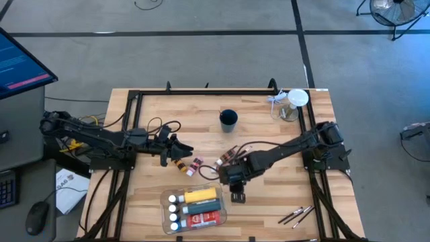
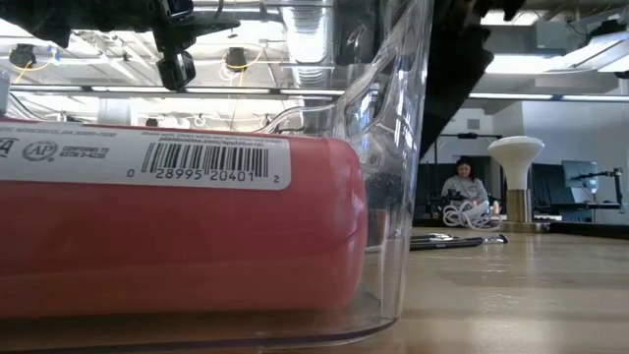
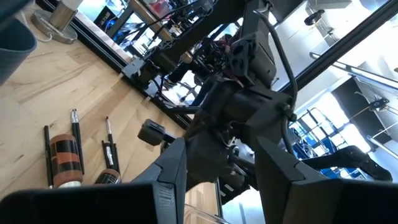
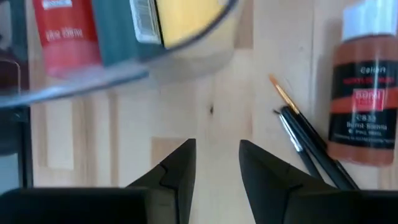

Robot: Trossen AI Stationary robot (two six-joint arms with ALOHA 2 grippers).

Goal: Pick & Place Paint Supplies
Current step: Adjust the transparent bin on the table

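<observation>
From above, the right gripper [image 1: 237, 196] hangs beside the tray [image 1: 165, 199] holding yellow bottle [image 1: 200, 195] and tubes. In its wrist view the fingers stand narrowly parted, empty, near the brown bottle [image 4: 363, 93] and brushes [image 4: 305, 140]: center over one item, then descend. The left gripper [image 1: 176, 153] waits, also narrow.

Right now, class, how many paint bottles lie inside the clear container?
7 show, four small ones at one end and three large ones side by side: yellow bottle toward the middle of the table, dark teal bottle between, red bottle nearest the table's edge. Another may be hidden.
</observation>
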